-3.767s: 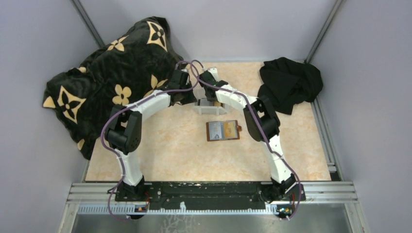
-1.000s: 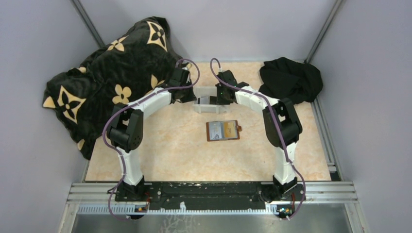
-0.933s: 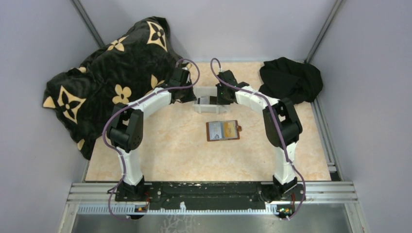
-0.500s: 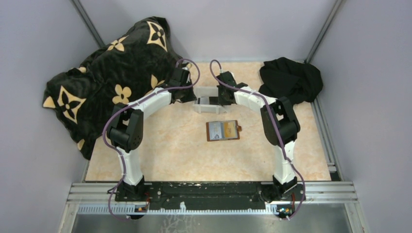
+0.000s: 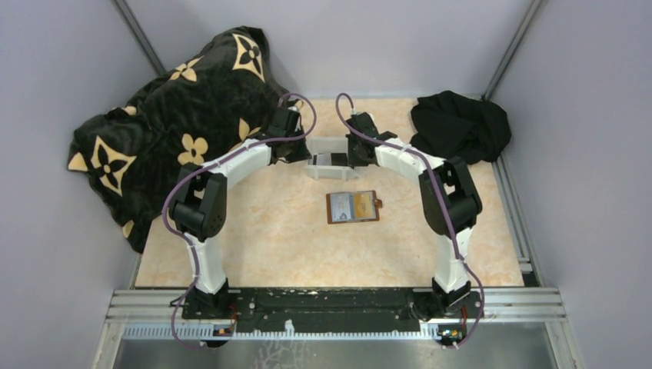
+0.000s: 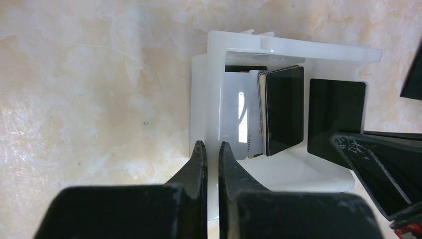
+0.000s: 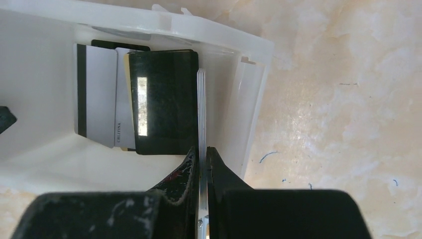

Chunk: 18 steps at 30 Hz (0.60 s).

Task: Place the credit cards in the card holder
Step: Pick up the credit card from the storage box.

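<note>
"So where were the credit cards [image 7: 107,94]?"
"Overlapping in the white tray [image 6: 293,50]. The right claw [image 7: 201,152] was clenched on a small stack of cards, held edge-on by the tray's 3 o'clock wall."
"And the left claw [image 6: 209,147]?"
"Clamped on the tray's 9 o'clock wall. The card holder [image 5: 353,206] lay open on the surface [image 5: 269,231], at 6 o'clock from the tray."

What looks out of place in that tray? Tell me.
A few stacked cards stand on edge, pinched in the right gripper, while the other cards lie flat in a skewed, overlapping pile in the white tray. The left gripper clamps the tray's wall. Nothing looks damaged.
</note>
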Motion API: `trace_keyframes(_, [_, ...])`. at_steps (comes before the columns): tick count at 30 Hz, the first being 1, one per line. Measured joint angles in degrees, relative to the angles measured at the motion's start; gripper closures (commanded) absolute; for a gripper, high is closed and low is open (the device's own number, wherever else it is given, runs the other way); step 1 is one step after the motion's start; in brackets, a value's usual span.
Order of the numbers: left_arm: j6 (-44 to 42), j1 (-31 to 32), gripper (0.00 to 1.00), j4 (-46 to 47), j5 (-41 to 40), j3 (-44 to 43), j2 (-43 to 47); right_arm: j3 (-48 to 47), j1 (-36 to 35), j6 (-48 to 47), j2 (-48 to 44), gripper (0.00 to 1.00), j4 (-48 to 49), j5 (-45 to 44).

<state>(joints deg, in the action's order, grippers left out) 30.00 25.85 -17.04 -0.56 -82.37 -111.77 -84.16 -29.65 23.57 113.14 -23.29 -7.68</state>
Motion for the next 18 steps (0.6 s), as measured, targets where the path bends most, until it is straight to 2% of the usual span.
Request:
trace_keyframes(1, [0.0,0.0,1.00,0.0,0.0,0.0,0.0,0.6,0.2,0.0,-0.6,1.00,0.3,0.2])
trace_keyframes(8, [0.0,0.0,0.71,-0.1,-0.2,0.0,0.0,3.7,2.3,-0.6,-3.7,1.00,3.5,3.3])
trace_keyframes(18, [-0.1,-0.2,0.55,-2.4,-2.9,0.2,0.1,6.6,3.6,-0.4,-6.0,1.00,8.8,7.8])
